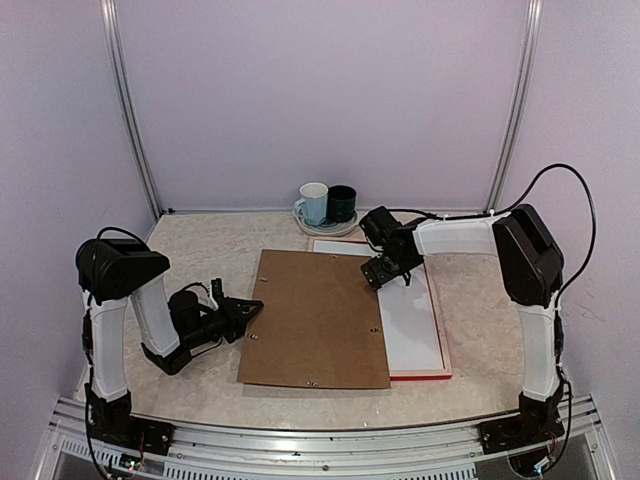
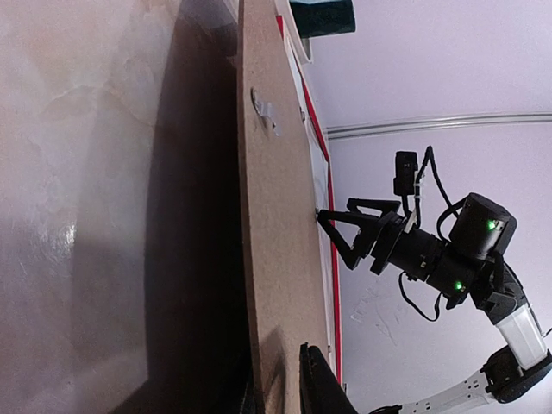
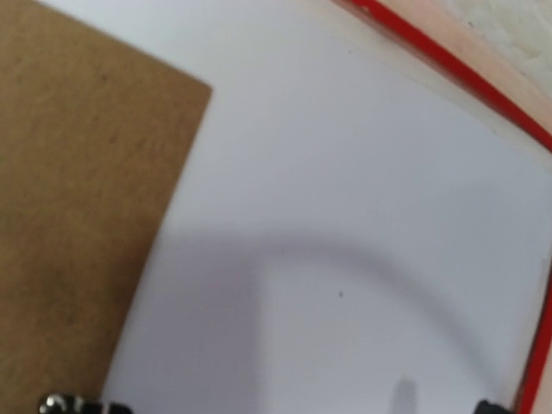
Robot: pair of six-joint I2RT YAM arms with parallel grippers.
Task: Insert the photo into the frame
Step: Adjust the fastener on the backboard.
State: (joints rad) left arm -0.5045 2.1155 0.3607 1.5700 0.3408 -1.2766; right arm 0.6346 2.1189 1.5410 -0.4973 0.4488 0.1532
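Board [image 1: 315, 320] edge inside partly open left end effector [image 1: 254, 308]; right end effector [image 1: 388, 275] wide open above frame [image 1: 441, 335].

No text, label, brand, number or sign can be read anywhere.

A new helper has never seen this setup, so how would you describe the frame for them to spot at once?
On the pale marbled table, find the large brown board at the centre. The frame lies flat, partly under that board's right side, with a white sheet filling it. Its thin red and pale wood rim marks it out from the plain board.
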